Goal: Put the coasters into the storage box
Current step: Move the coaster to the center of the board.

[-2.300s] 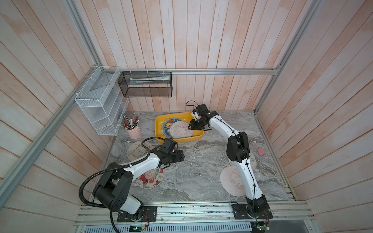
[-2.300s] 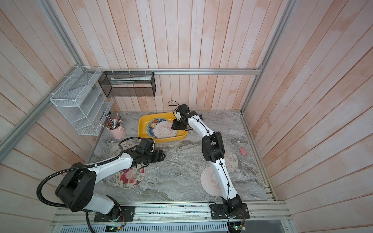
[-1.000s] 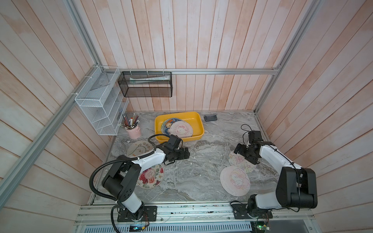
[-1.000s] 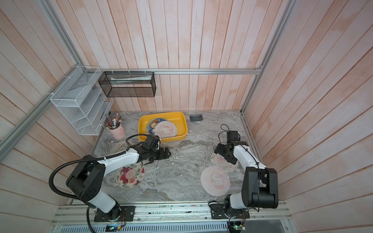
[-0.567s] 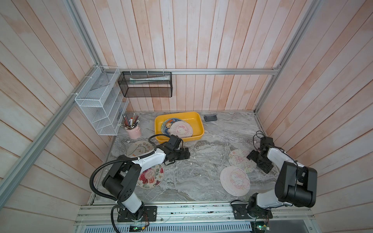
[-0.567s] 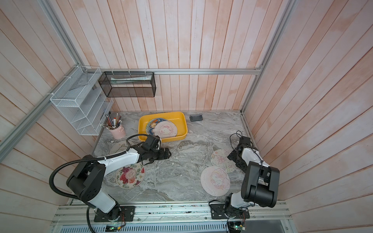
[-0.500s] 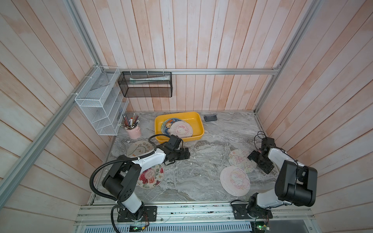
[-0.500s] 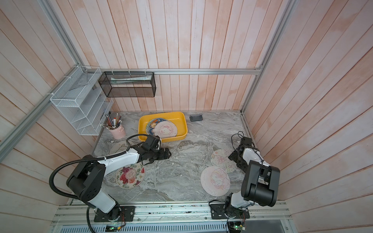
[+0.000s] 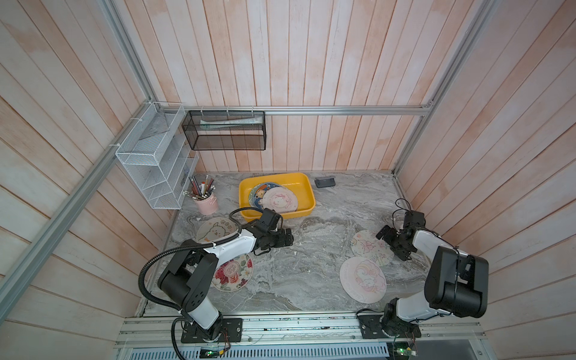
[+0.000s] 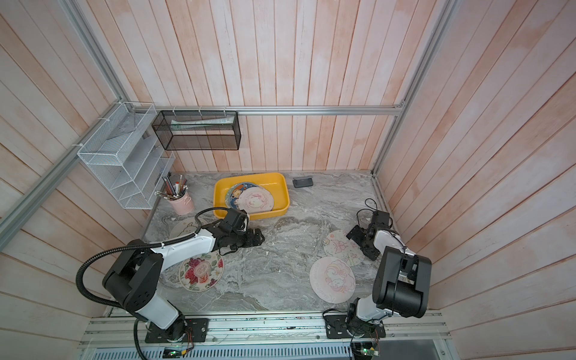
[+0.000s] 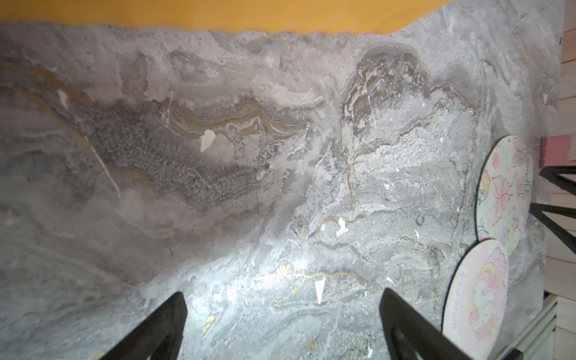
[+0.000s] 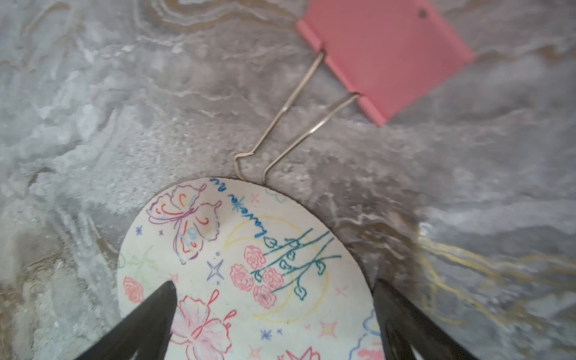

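The yellow storage box (image 9: 302, 187) (image 10: 277, 187) stands at the back with a pink coaster (image 9: 279, 200) and a dark blue coaster (image 9: 258, 194) inside. On the table lie a butterfly coaster (image 9: 369, 249) (image 12: 249, 265), a unicorn coaster (image 9: 363, 280), a cream alpaca coaster (image 9: 215, 232) and a floral coaster (image 9: 232, 274). My right gripper (image 9: 392, 244) (image 12: 274, 283) is open, low over the butterfly coaster's right edge, one finger on each side of that rim. My left gripper (image 9: 288, 238) (image 11: 282, 294) is open over bare marble in front of the box, holding nothing.
A pink binder clip (image 12: 386, 56) lies just beyond the butterfly coaster, its wire handle touching the rim. A pink pen cup (image 9: 206, 202), a white wire rack (image 9: 156, 174), a black mesh basket (image 9: 224, 131) and a small black object (image 9: 324, 181) sit along the back and left.
My right arm swung from the storage box to the right side of the table and settled over the butterfly coaster. The left arm has barely moved.
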`<state>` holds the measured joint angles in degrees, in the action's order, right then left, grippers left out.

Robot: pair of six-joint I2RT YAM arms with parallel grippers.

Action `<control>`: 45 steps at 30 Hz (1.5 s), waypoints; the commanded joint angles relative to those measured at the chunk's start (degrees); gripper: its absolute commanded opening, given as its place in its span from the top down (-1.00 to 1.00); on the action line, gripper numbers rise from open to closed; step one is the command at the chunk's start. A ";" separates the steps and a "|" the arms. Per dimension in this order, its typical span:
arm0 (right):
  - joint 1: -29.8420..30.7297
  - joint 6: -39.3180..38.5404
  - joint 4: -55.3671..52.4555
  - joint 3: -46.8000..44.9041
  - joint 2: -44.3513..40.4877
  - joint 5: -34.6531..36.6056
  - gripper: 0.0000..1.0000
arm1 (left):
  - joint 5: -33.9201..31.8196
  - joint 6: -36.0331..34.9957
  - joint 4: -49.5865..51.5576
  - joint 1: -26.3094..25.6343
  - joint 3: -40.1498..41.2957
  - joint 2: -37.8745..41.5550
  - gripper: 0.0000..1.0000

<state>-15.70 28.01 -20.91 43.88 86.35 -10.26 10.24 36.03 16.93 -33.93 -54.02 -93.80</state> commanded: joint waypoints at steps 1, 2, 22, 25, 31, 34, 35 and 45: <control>4.30 2.40 -1.35 -3.19 3.16 -8.75 -0.96 | 0.31 -0.44 -0.40 -0.40 -1.96 -1.04 -0.94; 5.68 3.09 -0.63 -3.10 3.50 -9.48 -0.96 | 0.29 -0.44 -0.44 -0.43 -2.01 -1.12 -0.94; 19.06 -0.58 -8.60 2.97 2.87 1.54 -0.96 | 0.13 -0.27 -0.62 -0.59 -1.93 -1.06 -0.95; 19.08 -0.50 -8.60 0.73 1.87 -0.29 -0.96 | 0.18 -0.28 -0.69 -0.72 -2.04 -1.12 -0.95; 19.94 0.44 -5.47 -2.38 1.45 -8.04 -0.96 | 0.27 -0.26 -0.45 -0.67 -2.22 -1.04 -0.95; 21.83 1.57 -4.26 -2.50 2.01 -10.73 -0.96 | 0.13 -0.30 -0.36 -0.70 -2.35 -0.95 -0.95; 22.75 1.94 -3.77 -2.33 2.48 -11.74 -0.96 | 0.13 -0.26 -0.36 -0.78 -2.40 -0.97 -0.95; 35.34 8.90 2.96 4.29 9.99 -17.08 -0.96 | -0.29 0.17 -0.22 -1.04 -2.19 -0.51 -0.95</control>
<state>16.23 33.08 -16.51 48.18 91.88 -23.64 10.22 36.14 16.86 -34.68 -54.98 -94.48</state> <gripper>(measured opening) 0.980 0.974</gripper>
